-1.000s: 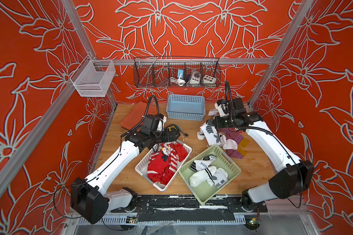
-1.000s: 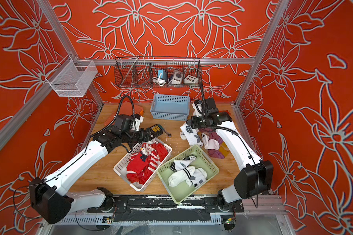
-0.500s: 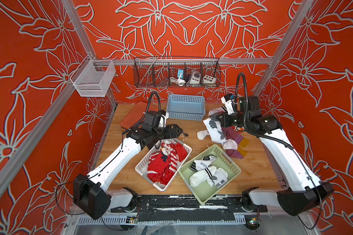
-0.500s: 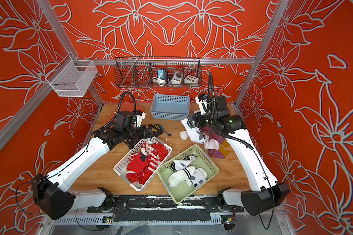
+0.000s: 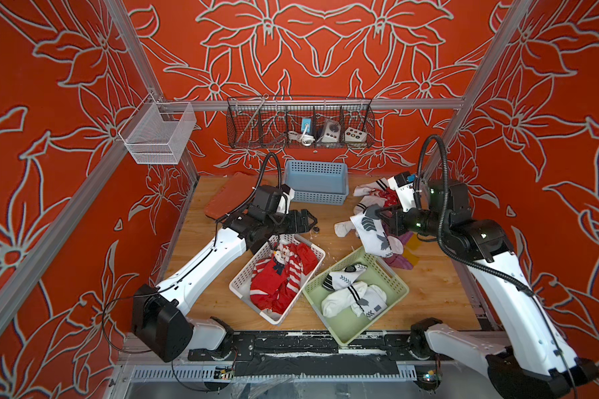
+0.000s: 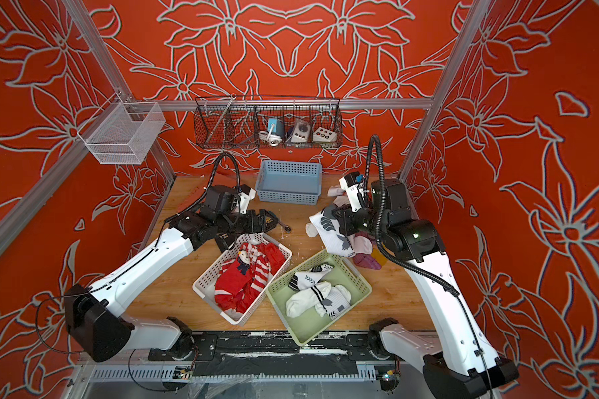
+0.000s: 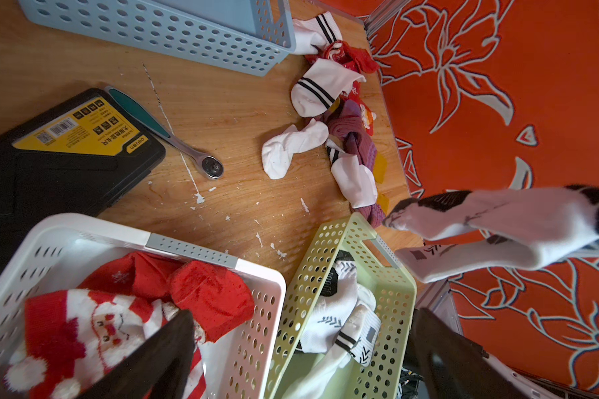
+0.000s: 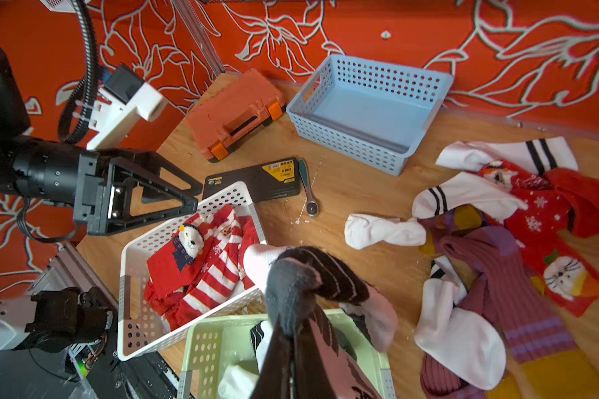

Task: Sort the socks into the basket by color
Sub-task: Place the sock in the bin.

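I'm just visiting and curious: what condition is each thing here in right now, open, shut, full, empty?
Left fingers: open, holding nothing.
Right fingers: shut on a white sock, hanging above the table.
White basket: holds red socks.
Green basket: holds white socks.
Blue basket: empty.
Orange case: closed.
Loose socks: heaped on the table, unsorted.

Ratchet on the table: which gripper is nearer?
Left. The open left gripper hovers just beside the ratchet; the right gripper, holding a white sock, is farther off.
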`<state>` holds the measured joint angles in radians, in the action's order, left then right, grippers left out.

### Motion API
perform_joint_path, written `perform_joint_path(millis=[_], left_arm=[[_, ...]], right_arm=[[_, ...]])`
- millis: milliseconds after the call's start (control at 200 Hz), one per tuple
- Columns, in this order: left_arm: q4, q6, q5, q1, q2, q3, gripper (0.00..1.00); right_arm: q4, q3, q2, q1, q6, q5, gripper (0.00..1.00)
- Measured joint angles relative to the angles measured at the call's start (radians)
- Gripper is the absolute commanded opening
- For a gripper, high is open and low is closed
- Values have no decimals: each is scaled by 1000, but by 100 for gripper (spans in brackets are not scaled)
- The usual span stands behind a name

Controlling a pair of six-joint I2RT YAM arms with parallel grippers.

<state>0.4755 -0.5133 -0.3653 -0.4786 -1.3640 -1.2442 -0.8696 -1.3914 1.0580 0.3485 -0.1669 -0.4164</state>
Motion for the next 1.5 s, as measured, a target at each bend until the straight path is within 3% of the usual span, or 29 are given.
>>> perform_joint_path(millis=[380,691,946,1201,1306,1421,1501], left_arm=[[-6,1,0,-22,-19,-6,96],[-6,1,1,-32,-19,-7,96],[-13,0,3,-41,-19,-4,96],[-18,0,6,-44,-13,11,96],[-19,0,10,-45,-2,23,96],[-18,-1,14,-45,10,33,96],[-18,-1,16,-45,15,35,96]], right_arm=[[-48,234,-131,13,-92,-39,0],[-68,362,-144,113,-102,-32,0],[-69,417,-32,274,-95,-44,0],[-69,423,82,287,-62,-103,0],[-72,419,98,287,-54,-104,31],[-88,383,99,287,-35,-97,50],[-98,346,99,287,-35,-86,56]])
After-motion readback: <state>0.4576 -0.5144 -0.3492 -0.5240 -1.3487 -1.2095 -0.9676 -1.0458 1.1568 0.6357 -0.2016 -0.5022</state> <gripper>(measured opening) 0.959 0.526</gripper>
